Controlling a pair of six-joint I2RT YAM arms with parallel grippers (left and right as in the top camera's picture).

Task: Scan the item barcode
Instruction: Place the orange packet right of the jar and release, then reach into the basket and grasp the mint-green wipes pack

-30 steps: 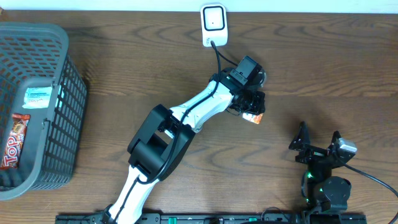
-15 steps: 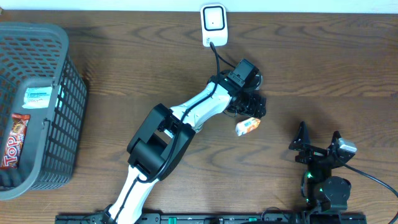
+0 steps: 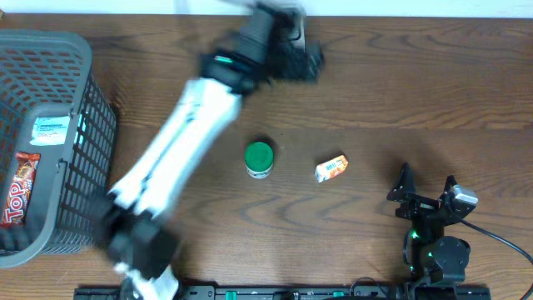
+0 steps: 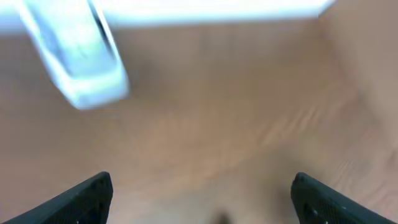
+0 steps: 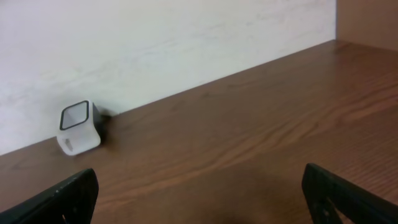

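The item, a small orange and white packet (image 3: pixel 331 168), lies loose on the wooden table right of centre. My left gripper (image 3: pixel 300 60) is a blur at the far edge by the scanner, well away from the packet. Its fingers are wide apart with nothing between them (image 4: pixel 202 199). The white scanner (image 4: pixel 81 62) shows blurred in the left wrist view and sharp in the right wrist view (image 5: pixel 79 127). My right gripper (image 3: pixel 426 190) rests open near the front right, empty (image 5: pixel 199 193).
A green-lidded jar (image 3: pixel 259 158) stands left of the packet. A grey basket (image 3: pixel 79 75) at the left edge holds a red snack bar (image 3: pixel 18 190) and a white packet (image 3: pixel 50 129). The wall runs along the table's far edge.
My left gripper opened and let the packet drop to the table, then swung fast back and left toward the scanner. The green-lidded jar, hidden under the arm before, now shows. The right arm stayed still.
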